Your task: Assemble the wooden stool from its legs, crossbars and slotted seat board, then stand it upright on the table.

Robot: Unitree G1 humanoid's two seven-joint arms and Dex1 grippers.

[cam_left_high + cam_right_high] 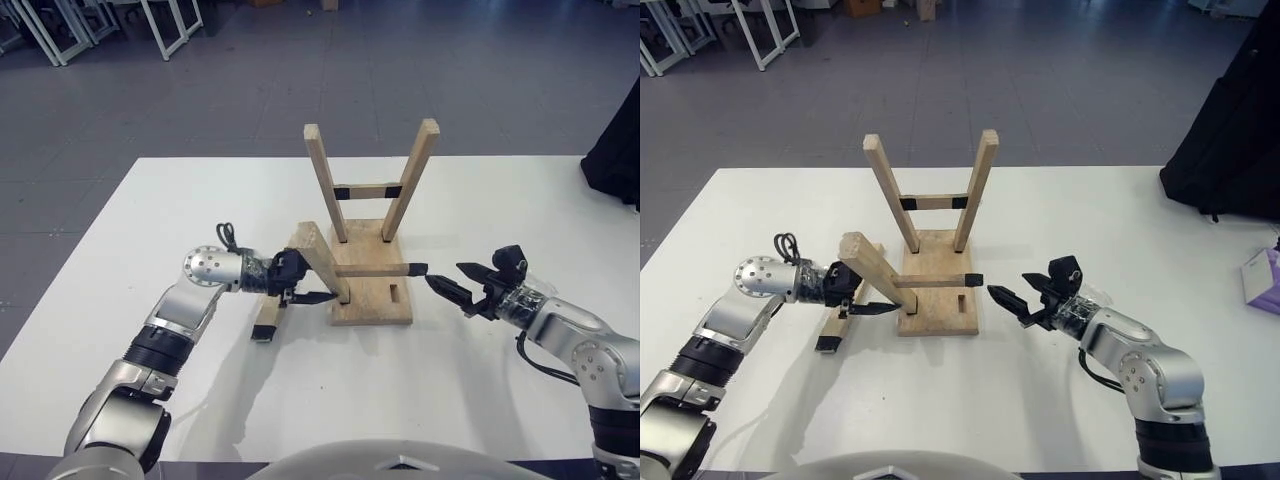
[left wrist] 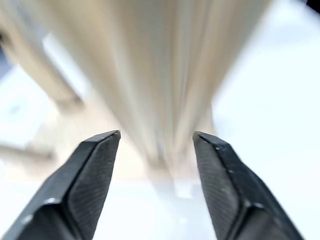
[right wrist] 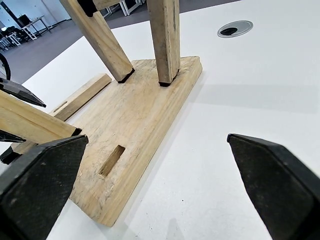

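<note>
Leg (image 1: 321, 256) leans left, crossbar (image 1: 375, 270) pointing right; left gripper (image 2: 157, 137) straddles it unclenched; right gripper (image 1: 444, 273) spread.

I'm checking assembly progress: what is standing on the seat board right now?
Two legs, joined by a crossbar, stand in the seat board's far slots. A third leg leans over its near left corner, hiding that slot; the near right slot is empty.

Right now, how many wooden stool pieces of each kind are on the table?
Legs: 4, two upright, one tilted, one lying flat
Crossbars: 2, one between the upright legs, one sticking out from the tilted leg
Seat board: 1
Total: 7 wooden pieces
</note>
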